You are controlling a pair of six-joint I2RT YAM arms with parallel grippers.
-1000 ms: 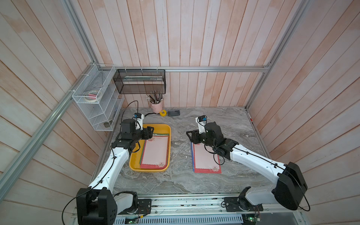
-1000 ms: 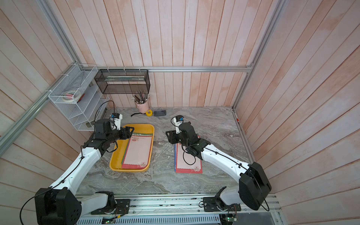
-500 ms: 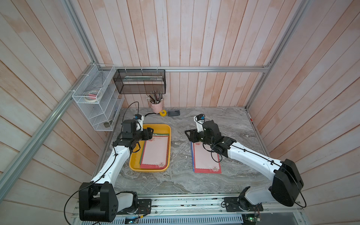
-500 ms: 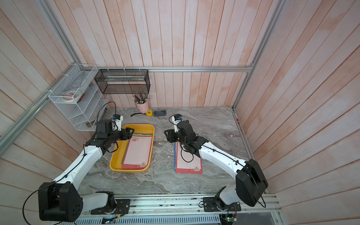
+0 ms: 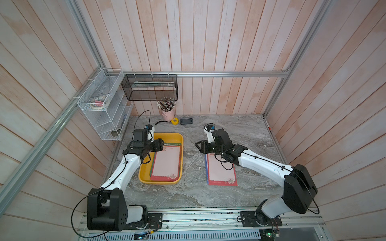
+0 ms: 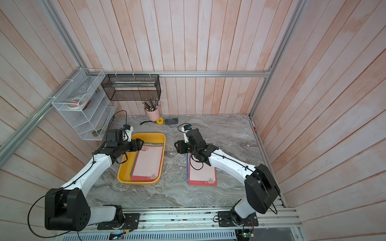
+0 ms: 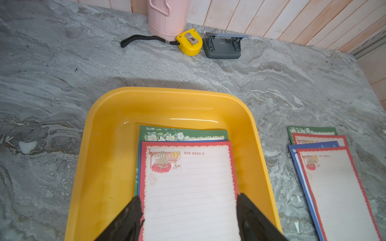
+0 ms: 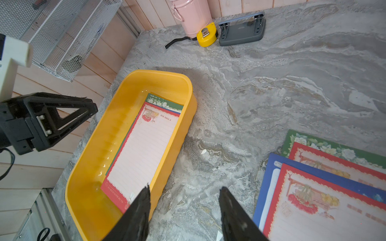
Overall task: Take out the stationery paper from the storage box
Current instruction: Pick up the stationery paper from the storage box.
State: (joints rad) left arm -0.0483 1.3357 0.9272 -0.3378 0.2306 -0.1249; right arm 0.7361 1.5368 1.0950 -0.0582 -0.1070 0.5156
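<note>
The storage box (image 5: 159,182) is a shallow yellow tray left of centre in both top views. A stack of stationery paper (image 7: 188,177) lies in it, red-bordered sheet on top, green and blue edges beneath. My left gripper (image 7: 188,201) hangs open over the far end of that stack (image 5: 166,164), one fingertip near each long edge of the top sheet, with nothing held. A second pile of stationery paper (image 5: 221,173) lies on the table to the right. My right gripper (image 8: 183,194) is open and empty over bare table between the box (image 8: 89,167) and that pile (image 8: 323,187).
At the back wall stand a pink cup of pencils (image 5: 168,113), a yellow tape measure (image 5: 174,121) and a grey hole punch (image 5: 186,121). A white wire rack (image 5: 104,110) and a black mesh basket (image 5: 150,87) hang at the back left.
My right gripper has shifted a little to the left, away from the pile on the table and toward the yellow box. The left gripper has moved down a little.
</note>
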